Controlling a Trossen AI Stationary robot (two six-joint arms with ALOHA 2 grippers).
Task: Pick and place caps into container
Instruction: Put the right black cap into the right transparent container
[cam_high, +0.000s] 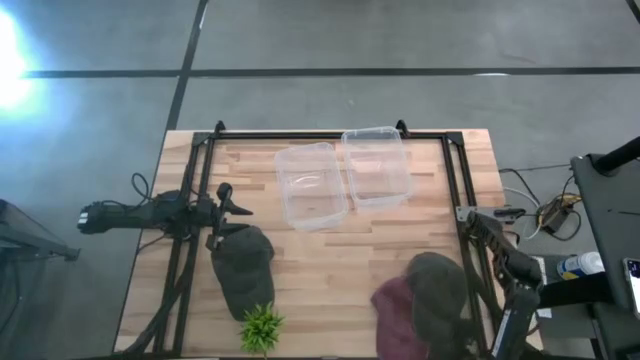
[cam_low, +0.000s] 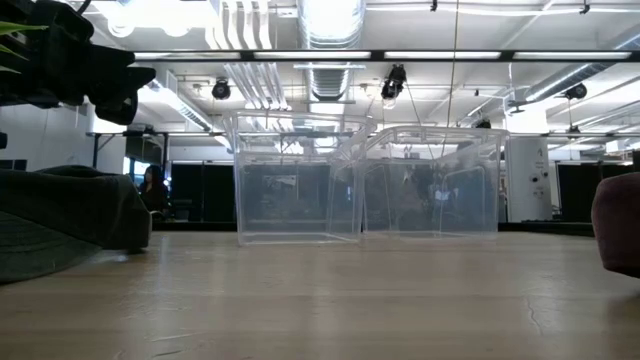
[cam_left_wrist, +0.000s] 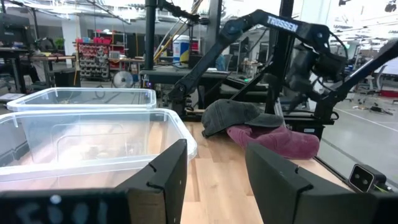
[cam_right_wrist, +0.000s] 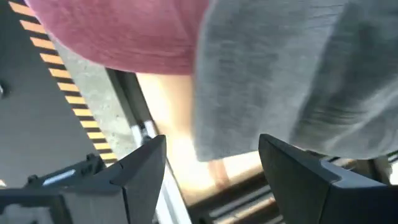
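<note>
Wooden table (cam_high: 330, 270): 3 caps (cam_high: 243, 268) outside containers (cam_high: 312, 185); both tools (cam_left_wrist: 214, 174) gape apart, empty.

One camera looks straight down on the desk (cam_high: 340, 250); another sits at desk height, facing the clear tubs (cam_low: 300, 185). The left wrist camera shares those tubs; the right wrist camera sits close against the caps (cam_right_wrist: 292, 81).

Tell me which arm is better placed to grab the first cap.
Right, probably: the left gripper, open, sits level and high near the lone dark cap, while the right gripper, also open, points down close over two overlapping caps.
</note>
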